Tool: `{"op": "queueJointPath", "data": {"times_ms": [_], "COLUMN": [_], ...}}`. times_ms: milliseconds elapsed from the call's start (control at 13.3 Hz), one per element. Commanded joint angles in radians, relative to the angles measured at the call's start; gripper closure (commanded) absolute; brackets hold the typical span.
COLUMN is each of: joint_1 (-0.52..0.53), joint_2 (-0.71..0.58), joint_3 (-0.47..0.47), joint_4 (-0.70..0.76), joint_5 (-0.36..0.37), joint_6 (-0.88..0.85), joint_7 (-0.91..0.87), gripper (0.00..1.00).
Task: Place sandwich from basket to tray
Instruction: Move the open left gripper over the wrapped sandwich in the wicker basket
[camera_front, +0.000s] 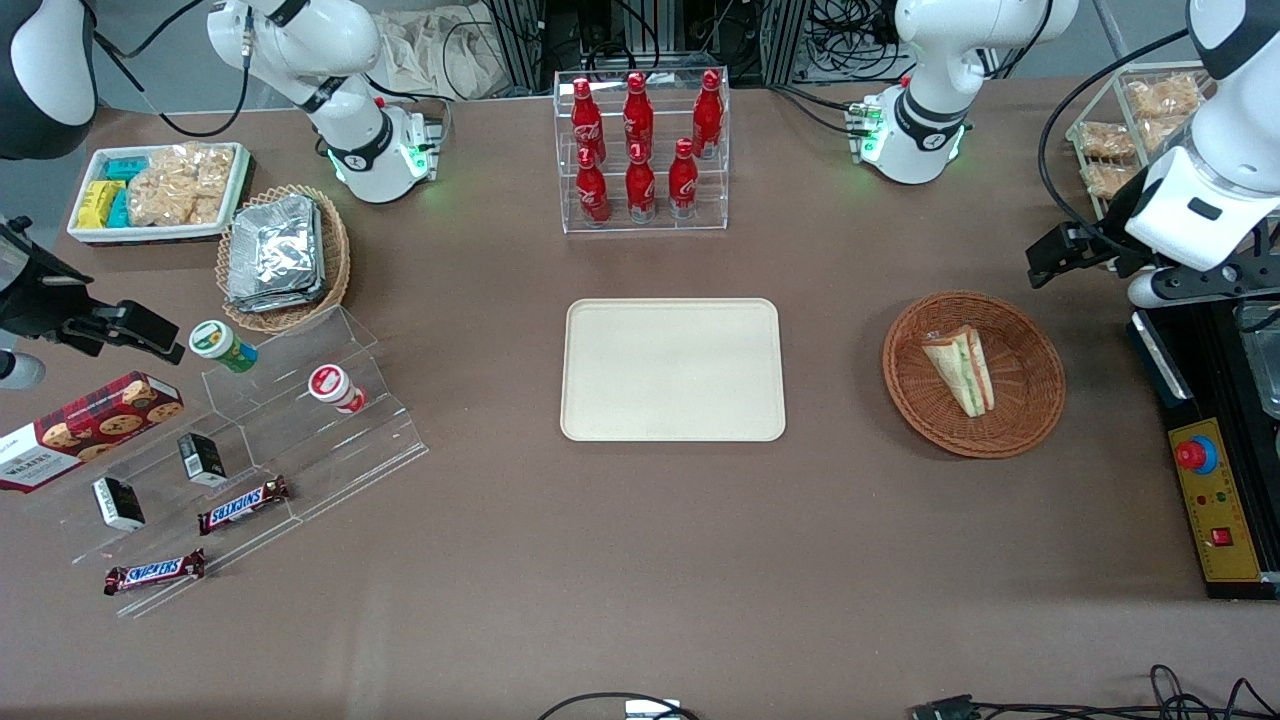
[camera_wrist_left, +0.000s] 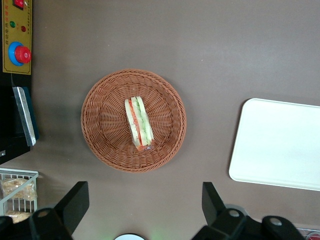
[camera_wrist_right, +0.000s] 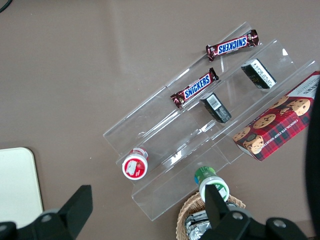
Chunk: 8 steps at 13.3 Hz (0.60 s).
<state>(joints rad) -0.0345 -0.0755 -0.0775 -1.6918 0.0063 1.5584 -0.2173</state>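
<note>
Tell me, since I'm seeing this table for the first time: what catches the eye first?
Probably the sandwich, lying alone in the round reddish-brown basket toward the working arm's end of the table. Beside the basket, mid-table, sits the bare cream tray; farther from the front camera than the tray, a clear rack holds red bottles. The gripper hangs above the table beside the basket, jaws wide open.

Left arm raised, hand (camera_wrist_left: 142, 210) wide open, empty.
</note>
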Motion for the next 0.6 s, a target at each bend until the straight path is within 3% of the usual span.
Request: {"op": "queueJointPath", "data": {"times_ms": [0, 301, 527], "joint_1": [-0.022, -0.027, -0.027], "joint_2": [-0.009, -0.001, -0.047], "joint_3": [0.002, 0.001, 0.002], "joint_4": [0.009, 0.020, -0.112], "joint_5": [0.011, 0.012, 0.012], "joint_6": [-0.026, -0.057, 0.021], "joint_7": [-0.051, -0.079, -0.083], "gripper": [0.00, 0.00, 0.00]}}
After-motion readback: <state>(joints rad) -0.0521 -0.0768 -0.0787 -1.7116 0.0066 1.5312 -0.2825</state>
